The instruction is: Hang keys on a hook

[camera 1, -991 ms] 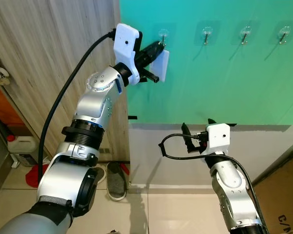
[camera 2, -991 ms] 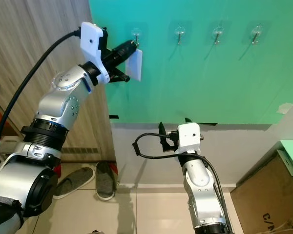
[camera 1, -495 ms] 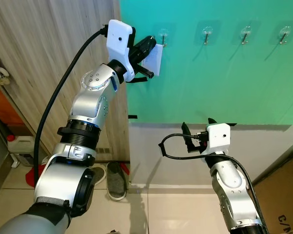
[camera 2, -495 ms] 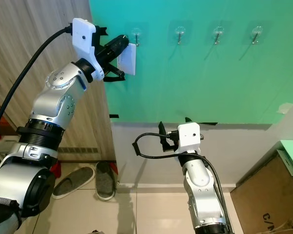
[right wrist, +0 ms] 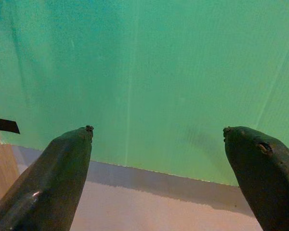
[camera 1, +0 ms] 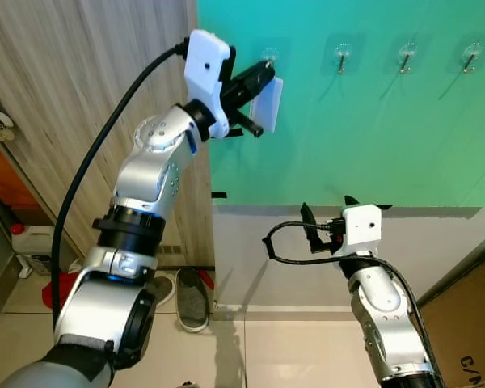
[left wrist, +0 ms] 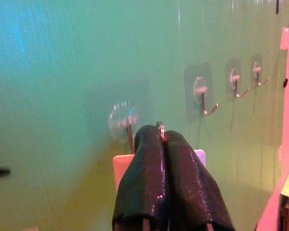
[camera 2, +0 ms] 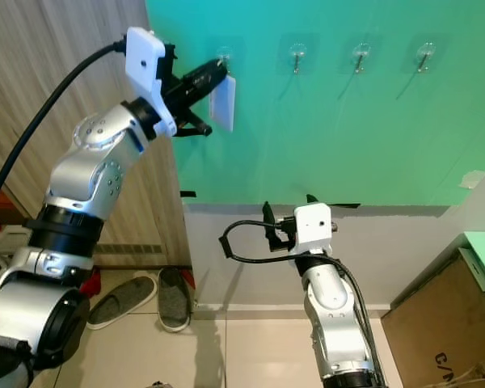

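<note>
My left gripper is raised against the green wall, shut on a key ring with a white tag hanging below the fingers. Its tips sit just beside the leftmost clear hook; in the left wrist view that hook is to the left of the ring, and I cannot tell whether they touch. My right gripper is held low in front of the wall's grey lower part, fingers spread open with nothing between them.
Three more hooks run to the right along the green wall. A wood-panelled wall stands left. Slippers lie on the floor, a cardboard box at the lower right.
My left gripper swung left and up away from the hook, then came back right to it with the tag. The right arm has not moved.
</note>
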Available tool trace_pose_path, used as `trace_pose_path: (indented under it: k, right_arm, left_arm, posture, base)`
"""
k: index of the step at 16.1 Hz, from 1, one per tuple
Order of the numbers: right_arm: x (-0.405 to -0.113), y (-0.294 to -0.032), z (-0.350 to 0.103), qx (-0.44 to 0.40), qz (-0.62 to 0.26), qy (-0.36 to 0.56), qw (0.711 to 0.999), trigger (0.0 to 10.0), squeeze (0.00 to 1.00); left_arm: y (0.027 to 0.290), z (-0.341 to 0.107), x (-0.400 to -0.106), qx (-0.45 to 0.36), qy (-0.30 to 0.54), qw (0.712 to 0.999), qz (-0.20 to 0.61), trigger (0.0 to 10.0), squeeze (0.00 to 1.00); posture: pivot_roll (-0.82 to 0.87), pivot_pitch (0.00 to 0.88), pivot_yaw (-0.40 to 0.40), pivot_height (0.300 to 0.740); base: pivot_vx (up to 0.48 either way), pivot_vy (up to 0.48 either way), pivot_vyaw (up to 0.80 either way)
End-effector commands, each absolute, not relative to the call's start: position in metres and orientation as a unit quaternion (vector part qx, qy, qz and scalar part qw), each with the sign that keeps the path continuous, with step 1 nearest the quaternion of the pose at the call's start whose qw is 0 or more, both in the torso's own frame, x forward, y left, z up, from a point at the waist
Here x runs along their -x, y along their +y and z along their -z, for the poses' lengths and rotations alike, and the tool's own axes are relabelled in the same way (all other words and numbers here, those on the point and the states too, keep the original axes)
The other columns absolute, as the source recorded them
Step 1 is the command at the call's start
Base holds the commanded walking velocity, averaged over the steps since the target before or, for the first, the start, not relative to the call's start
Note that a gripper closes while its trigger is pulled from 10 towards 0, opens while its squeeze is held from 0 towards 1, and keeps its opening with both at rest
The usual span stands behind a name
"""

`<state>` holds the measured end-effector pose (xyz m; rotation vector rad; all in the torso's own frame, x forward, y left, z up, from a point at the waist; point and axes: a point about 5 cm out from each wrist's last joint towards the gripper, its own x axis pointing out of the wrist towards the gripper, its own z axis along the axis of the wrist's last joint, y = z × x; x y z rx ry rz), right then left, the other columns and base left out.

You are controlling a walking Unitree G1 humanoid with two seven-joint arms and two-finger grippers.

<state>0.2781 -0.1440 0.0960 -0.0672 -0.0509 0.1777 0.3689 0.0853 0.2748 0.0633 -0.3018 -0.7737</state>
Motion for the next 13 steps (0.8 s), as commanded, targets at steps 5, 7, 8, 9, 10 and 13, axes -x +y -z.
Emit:
trace_pose_path:
  k: [5, 7, 8, 9, 10, 13]
  right_arm:
    - [-0.277, -0.147, -0.092, 0.037, -0.086, -0.021, 0.995, 10.0, 0.00]
    - [-0.276, -0.147, -0.091, 0.037, -0.087, -0.019, 0.995, 10.0, 0.00]
    - [-0.276, -0.147, -0.091, 0.037, -0.087, -0.019, 0.995, 10.0, 0.00]
    - [-0.276, -0.147, -0.091, 0.038, -0.088, -0.019, 0.995, 10.0, 0.00]
    - [-0.276, -0.147, -0.091, 0.038, -0.088, -0.019, 0.995, 10.0, 0.00]
    - [-0.275, -0.147, -0.091, 0.037, -0.087, -0.019, 0.995, 10.0, 0.00]
  left_arm:
    - [0.085, -0.286, -0.358, -0.041, -0.161, 0.903, 0.396, 10.0, 0.00]
    - [0.082, -0.285, -0.356, -0.038, -0.157, 0.900, 0.404, 10.0, 0.00]
    - [0.080, -0.284, -0.356, -0.037, -0.153, 0.900, 0.407, 10.0, 0.00]
    - [0.076, -0.280, -0.357, -0.032, -0.141, 0.900, 0.412, 10.0, 0.00]
    - [0.075, -0.278, -0.357, -0.028, -0.136, 0.899, 0.415, 10.0, 0.00]
    - [0.072, -0.274, -0.362, -0.013, -0.123, 0.904, 0.410, 10.0, 0.00]
  posture:
    - [-0.03, 0.000, 0.016, 0.740]
    - [-0.03, 0.000, 0.018, 0.740]
    - [-0.03, 0.000, 0.018, 0.740]
    - [-0.03, 0.000, 0.018, 0.740]
    - [-0.03, 0.000, 0.018, 0.740]
    - [-0.03, 0.000, 0.020, 0.740]
  base:
    - [0.000, 0.000, 0.00]
    - [0.000, 0.000, 0.00]
    - [0.000, 0.000, 0.00]
    - [0.000, 0.000, 0.00]
    - [0.000, 0.000, 0.00]
    - [0.000, 0.000, 0.00]
